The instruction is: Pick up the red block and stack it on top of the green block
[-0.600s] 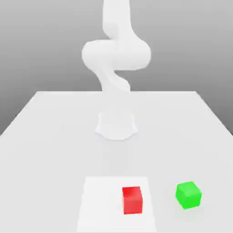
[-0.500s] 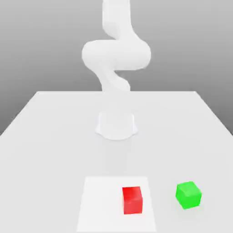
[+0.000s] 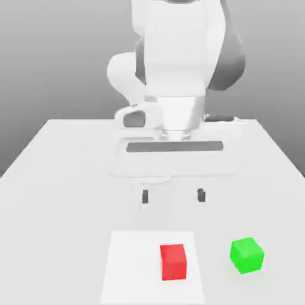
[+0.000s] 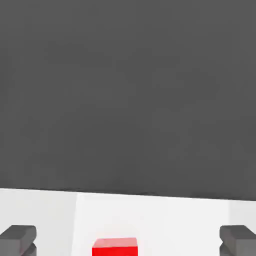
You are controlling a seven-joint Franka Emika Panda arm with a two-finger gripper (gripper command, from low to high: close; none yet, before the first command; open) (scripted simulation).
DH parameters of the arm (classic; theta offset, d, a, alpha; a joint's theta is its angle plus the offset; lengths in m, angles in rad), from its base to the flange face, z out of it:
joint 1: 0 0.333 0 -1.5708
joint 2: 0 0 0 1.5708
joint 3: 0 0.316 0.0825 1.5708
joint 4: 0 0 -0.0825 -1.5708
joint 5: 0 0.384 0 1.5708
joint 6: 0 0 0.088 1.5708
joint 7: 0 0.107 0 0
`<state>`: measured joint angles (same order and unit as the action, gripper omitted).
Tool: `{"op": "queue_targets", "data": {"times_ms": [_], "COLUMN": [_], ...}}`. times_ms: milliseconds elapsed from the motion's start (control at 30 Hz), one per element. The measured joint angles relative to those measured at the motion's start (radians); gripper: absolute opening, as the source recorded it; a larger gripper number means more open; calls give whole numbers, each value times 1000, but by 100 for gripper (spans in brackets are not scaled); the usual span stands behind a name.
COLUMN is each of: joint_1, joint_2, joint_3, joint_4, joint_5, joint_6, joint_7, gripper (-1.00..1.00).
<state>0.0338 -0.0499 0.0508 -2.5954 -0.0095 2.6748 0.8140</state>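
Observation:
The red block (image 3: 173,261) is a small matte cube on a pale square patch (image 3: 128,268) near the table's front edge. About a hand's width toward the exterior view's right sits the green block (image 3: 246,255), directly on the table. My gripper (image 3: 173,195) hangs above the table behind the red block, open wide, with nothing between its dark fingertips (image 3: 145,196). In the hand view the red block (image 4: 114,247) lies between the two fingertips (image 4: 18,239), lower than them and apart from them.
The white table (image 3: 59,179) stretches wide around both blocks. The arm's body and base (image 3: 170,89) rise at the back centre, behind the gripper.
The hand and gripper have come into the exterior view, now hanging over the table behind the red block. Both blocks stay where they were.

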Motion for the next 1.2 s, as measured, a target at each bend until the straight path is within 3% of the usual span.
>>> {"op": "queue_targets", "data": {"times_ms": [133,300,333,567,767,933,1100,1133,1200], "joint_1": [12,26,28,26,21,243,269,274,274], "joint_2": [145,326,349,348,160,91,230,256,256], "joint_3": [1,-18,-21,-19,8,145,122,114,114], "joint_4": [-47,-30,-26,-27,-52,-11,4,6,6], "joint_5": [-6,-28,-31,-33,-6,-3,-77,-90,-90], "joint_6": [79,227,246,245,82,-27,93,117,117], "joint_7": [5,22,24,26,3,-52,-9,1,1], "gripper": [0,0,-100,-100,-100,-100,-100,100,100]}}
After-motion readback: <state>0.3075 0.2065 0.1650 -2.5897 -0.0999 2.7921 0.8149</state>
